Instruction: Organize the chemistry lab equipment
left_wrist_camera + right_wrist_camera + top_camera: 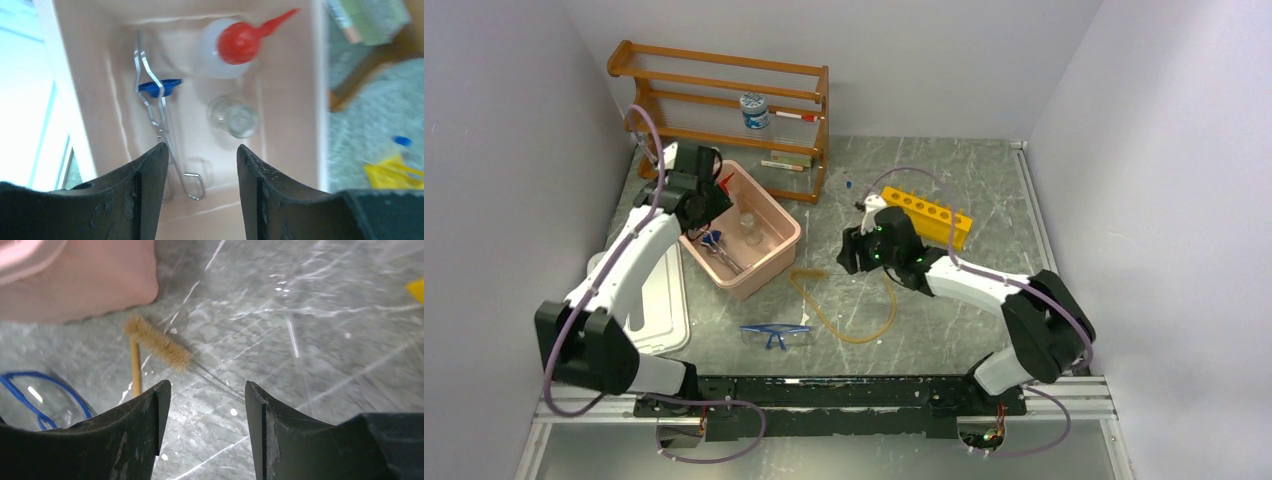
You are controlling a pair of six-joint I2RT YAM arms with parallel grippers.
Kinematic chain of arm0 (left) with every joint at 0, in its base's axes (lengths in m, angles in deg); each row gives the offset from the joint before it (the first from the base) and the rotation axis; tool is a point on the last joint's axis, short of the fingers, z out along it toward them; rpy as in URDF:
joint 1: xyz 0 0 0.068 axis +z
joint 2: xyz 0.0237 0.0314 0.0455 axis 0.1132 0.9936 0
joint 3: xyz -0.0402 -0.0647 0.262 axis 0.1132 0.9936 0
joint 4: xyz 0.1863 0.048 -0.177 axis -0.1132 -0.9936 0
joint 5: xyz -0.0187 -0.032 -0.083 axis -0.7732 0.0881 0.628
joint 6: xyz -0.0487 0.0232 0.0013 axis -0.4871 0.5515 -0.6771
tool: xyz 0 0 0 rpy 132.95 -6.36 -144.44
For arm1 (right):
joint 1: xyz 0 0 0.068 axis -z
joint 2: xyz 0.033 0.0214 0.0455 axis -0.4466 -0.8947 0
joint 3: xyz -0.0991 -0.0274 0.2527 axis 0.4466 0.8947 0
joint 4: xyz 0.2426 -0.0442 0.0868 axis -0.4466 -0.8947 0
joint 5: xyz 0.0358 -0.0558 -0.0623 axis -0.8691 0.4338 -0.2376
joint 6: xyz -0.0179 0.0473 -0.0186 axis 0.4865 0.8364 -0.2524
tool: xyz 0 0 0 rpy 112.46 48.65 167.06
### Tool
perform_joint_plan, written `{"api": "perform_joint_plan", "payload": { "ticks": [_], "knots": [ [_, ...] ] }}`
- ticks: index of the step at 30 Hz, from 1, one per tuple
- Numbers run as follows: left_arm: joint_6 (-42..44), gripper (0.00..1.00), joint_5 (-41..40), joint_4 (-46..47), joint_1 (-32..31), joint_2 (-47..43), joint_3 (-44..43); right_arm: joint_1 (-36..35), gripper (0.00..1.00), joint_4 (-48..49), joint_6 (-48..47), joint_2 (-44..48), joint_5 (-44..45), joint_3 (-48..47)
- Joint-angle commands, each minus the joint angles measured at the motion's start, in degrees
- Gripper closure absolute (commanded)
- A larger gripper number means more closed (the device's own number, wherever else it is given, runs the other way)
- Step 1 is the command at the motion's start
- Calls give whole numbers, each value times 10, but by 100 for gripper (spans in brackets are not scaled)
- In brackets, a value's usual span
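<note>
Well, left gripper [200,150] and right gripper [205,390] gape empty; right should straddle the brush [159,343] at eleven o'clock.

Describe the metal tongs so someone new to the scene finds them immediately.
Find the pink tub in front of the wooden shelf, left of centre. The metal tongs lie on its floor beside a red-nozzled squeeze bottle and a clear jar. They are the only thin bent-wire item.
</note>
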Motion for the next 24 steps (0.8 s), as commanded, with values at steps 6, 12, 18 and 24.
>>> {"api": "perform_joint_plan", "payload": {
  "ticks": [6,12,18,24],
  "knots": [
    [195,26,253,192,2,-138,0,-18,42,100,-206,-86,-93,-2],
    [252,20,357,231,3,-149,-22,-17,46,19,-323,-124,-127,-40],
    [253,18,378,287,3,-182,0,-18,54,-49,-372,-148,-168,-67],
    [246,19,386,294,3,-181,-4,-23,54,-99,-385,-171,-113,-96]
  ]
}}
